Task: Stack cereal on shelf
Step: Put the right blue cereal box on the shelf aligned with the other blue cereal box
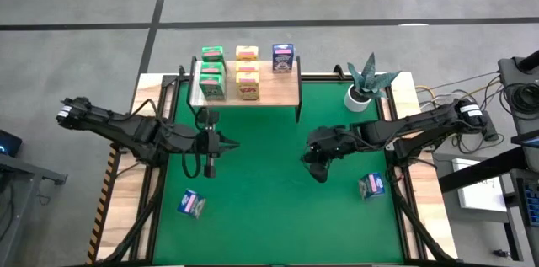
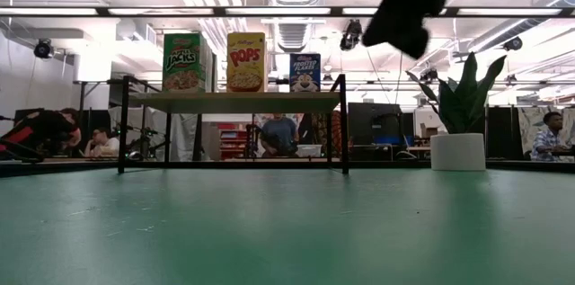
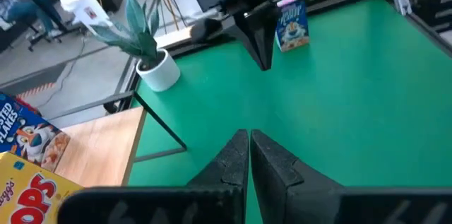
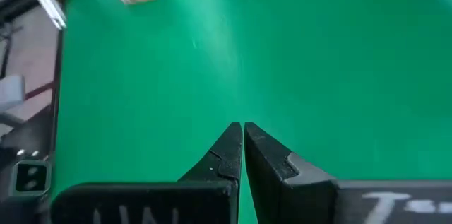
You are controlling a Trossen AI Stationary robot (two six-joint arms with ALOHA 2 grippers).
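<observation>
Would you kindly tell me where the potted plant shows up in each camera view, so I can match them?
High view: potted plant at the mat's far right corner, right of the shelf.
Low view: right side, right of the shelf.
Left wrist view: upper left, beyond the shelf's corner.
Right wrist view: not in it.
Shared landmark: the shelf.

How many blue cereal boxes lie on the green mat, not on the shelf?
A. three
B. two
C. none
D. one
B: in the high view one blue box lies on the mat near the left arm and another blue box near the right arm, while the third blue box stands on the shelf.
</observation>
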